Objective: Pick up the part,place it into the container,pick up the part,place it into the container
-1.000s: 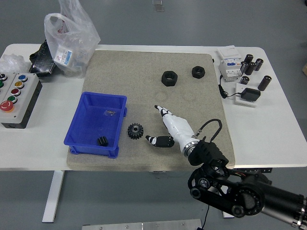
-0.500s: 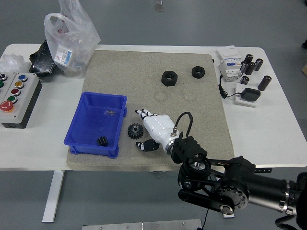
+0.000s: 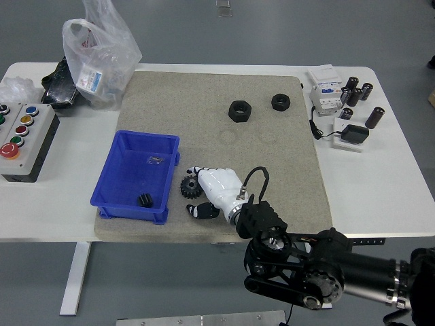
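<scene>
A black gear (image 3: 189, 187) lies on the tan mat just right of the blue container (image 3: 124, 163). Another small black part (image 3: 144, 200) sits inside the container near its front wall. My right hand (image 3: 202, 187), white with black fingertips, hovers right at the gear; its fingers (image 3: 196, 172) reach over the gear's top and the thumb (image 3: 202, 212) lies below it. The fingers are closing but hold nothing yet. Two black nuts (image 3: 240, 111) (image 3: 281, 102) rest at the mat's far side. No left hand shows.
A control box with coloured buttons (image 3: 22, 139) stands at the left. A plastic bag (image 3: 100, 58) lies at the back left. White electrical units, black cylinders (image 3: 355, 93) and a small black box (image 3: 354, 134) crowd the back right.
My right hand has swept left across the mat, from the middle right to the gear beside the container. The gear and nuts have not moved.
</scene>
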You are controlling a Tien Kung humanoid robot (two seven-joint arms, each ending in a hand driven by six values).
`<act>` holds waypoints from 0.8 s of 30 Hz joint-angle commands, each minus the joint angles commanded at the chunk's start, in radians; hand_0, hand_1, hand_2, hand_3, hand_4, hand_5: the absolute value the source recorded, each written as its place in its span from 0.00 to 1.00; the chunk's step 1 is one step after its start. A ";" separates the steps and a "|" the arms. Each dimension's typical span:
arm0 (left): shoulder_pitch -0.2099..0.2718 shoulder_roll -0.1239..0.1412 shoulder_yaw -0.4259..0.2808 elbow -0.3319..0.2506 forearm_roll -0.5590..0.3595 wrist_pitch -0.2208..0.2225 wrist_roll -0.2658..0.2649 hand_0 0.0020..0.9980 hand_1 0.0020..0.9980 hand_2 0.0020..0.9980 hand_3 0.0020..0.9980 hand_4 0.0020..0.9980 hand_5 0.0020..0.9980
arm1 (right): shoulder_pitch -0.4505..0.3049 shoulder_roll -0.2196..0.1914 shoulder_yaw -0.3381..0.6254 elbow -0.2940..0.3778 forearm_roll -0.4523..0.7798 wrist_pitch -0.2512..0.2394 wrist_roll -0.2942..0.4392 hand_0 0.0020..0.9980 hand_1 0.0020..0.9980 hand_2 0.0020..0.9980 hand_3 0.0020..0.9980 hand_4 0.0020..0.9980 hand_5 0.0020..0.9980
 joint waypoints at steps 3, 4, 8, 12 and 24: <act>0.000 0.000 0.003 0.000 -0.002 -0.001 -0.001 0.62 0.61 0.61 0.61 0.51 0.42 | -0.001 0.001 -0.004 -0.004 0.000 -0.012 0.000 0.29 0.48 0.38 0.63 0.52 0.14; 0.001 0.000 0.004 0.000 -0.003 -0.001 -0.001 0.62 0.61 0.61 0.61 0.51 0.42 | -0.002 0.001 -0.006 -0.005 0.000 -0.016 0.000 0.29 0.48 0.38 0.63 0.52 0.14; 0.002 0.001 0.008 0.000 -0.006 -0.002 -0.001 0.62 0.61 0.61 0.61 0.51 0.43 | -0.004 -0.001 -0.001 -0.006 -0.011 -0.039 0.000 0.28 0.47 0.37 0.63 0.51 0.09; 0.002 0.002 0.011 0.000 -0.010 -0.002 -0.003 0.62 0.61 0.61 0.61 0.51 0.43 | -0.007 -0.006 0.022 -0.001 -0.035 -0.066 0.000 0.28 0.47 0.37 0.63 0.51 0.09; 0.004 0.004 0.013 0.000 -0.013 -0.003 -0.001 0.62 0.61 0.61 0.61 0.51 0.43 | 0.042 -0.015 0.120 0.016 -0.106 -0.115 0.000 0.26 0.46 0.36 0.62 0.53 0.09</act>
